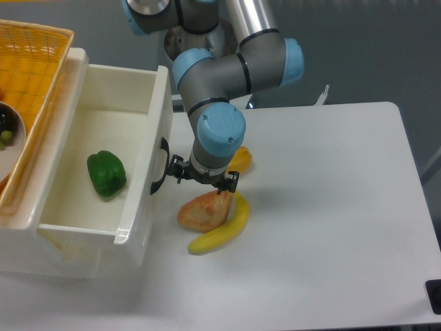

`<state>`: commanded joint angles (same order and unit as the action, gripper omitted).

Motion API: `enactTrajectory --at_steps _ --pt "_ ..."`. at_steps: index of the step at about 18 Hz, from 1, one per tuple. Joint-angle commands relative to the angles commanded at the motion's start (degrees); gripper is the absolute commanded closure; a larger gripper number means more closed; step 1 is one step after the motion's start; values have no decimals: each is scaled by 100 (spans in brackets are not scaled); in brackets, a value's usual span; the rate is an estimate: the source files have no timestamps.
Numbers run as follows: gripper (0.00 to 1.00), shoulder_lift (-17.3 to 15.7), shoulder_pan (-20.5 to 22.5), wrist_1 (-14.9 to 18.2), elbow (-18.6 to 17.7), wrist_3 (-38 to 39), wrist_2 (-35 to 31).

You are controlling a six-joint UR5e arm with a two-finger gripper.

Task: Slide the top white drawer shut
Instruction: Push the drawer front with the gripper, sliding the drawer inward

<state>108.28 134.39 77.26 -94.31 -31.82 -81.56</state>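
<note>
The top white drawer point(103, 131) stands pulled far out of its white cabinet, open side up, with a green bell pepper point(106, 172) lying inside. Its dark curved handle point(160, 167) is on the front wall, facing right. My gripper point(203, 181) points straight down just right of that handle, a short gap from the drawer front, and hangs over a piece of bread point(204, 211). Its black fingers point(231, 183) show spread on either side of the wrist with nothing between them; the tips are partly hidden under the wrist.
A banana point(222, 232) lies against the bread. An orange fruit point(241, 159) sits behind the wrist. An orange woven basket point(34, 83) with a bowl point(10, 141) rests on the cabinet's left. The table's right edge is at far right.
</note>
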Motion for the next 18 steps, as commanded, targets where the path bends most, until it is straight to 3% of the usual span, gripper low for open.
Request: enactTrajectory --at_steps 18 --pt "0 -79 -97 26 9 132 132"
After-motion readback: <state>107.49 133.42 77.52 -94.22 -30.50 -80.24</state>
